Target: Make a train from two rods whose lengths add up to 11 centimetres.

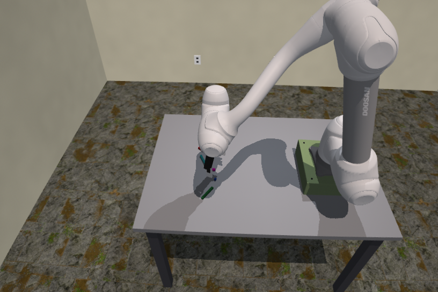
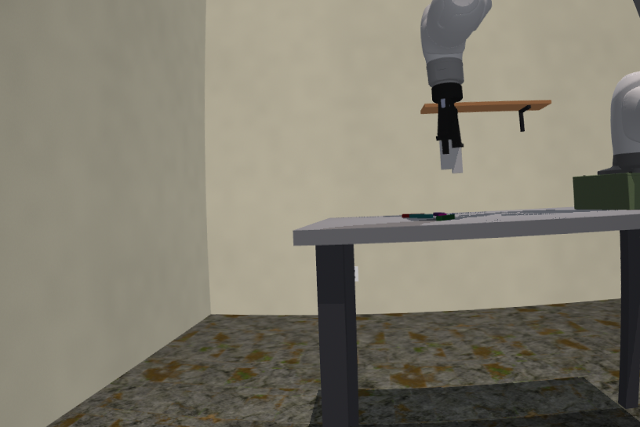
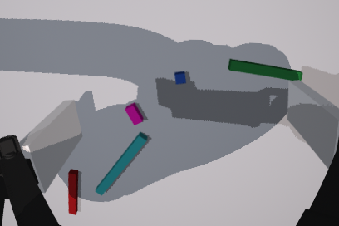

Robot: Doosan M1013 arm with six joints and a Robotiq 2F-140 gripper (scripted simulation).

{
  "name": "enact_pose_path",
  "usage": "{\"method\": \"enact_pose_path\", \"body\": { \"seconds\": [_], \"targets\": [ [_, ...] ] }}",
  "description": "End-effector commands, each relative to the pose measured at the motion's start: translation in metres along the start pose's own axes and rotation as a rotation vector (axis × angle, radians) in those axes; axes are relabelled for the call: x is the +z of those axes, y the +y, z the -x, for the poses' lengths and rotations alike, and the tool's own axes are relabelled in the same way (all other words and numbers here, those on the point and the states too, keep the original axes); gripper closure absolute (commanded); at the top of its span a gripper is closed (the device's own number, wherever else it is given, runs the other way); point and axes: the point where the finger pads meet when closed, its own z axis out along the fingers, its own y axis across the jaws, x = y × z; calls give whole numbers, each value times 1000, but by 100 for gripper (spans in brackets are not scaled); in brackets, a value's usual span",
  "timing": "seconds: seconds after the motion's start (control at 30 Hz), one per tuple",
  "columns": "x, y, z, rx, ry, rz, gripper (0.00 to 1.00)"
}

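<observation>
My gripper (image 1: 210, 172) (image 2: 451, 170) (image 3: 182, 110) is open and empty, high above the table. The small blue rod (image 3: 180, 77) (image 1: 214, 179) lies apart from the left end of the green rod (image 3: 264, 70) (image 1: 207, 192) (image 2: 445, 217) in the wrist view. The magenta rod (image 3: 134, 114) (image 1: 213, 169) (image 2: 439, 213) lies left of and below the blue one, with a small gap to the upper end of the slanted turquoise rod (image 3: 121, 164) (image 1: 202, 159) (image 2: 421, 216). The red rod (image 3: 73, 192) (image 1: 199, 148) (image 2: 405, 215) lies at the lower left. No two visible rods touch.
The rods lie on the grey table (image 1: 254, 207) (image 2: 372, 228). The arm stands on a green base block (image 1: 302, 168) (image 2: 599, 193) at the right. A brown shelf (image 2: 496, 106) is on the wall behind. The arm's shadow covers part of the rod area.
</observation>
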Motion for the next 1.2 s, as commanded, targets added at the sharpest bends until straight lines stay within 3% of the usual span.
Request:
{"method": "enact_pose_path", "body": {
  "seconds": [0.0, 0.77, 1.17],
  "targets": [
    [-3, -1, 3, 3, -3, -2, 0],
    [-3, -1, 3, 9, -3, -2, 0],
    [13, -60, 80, 562, -4, 0, 0]
  ]
}}
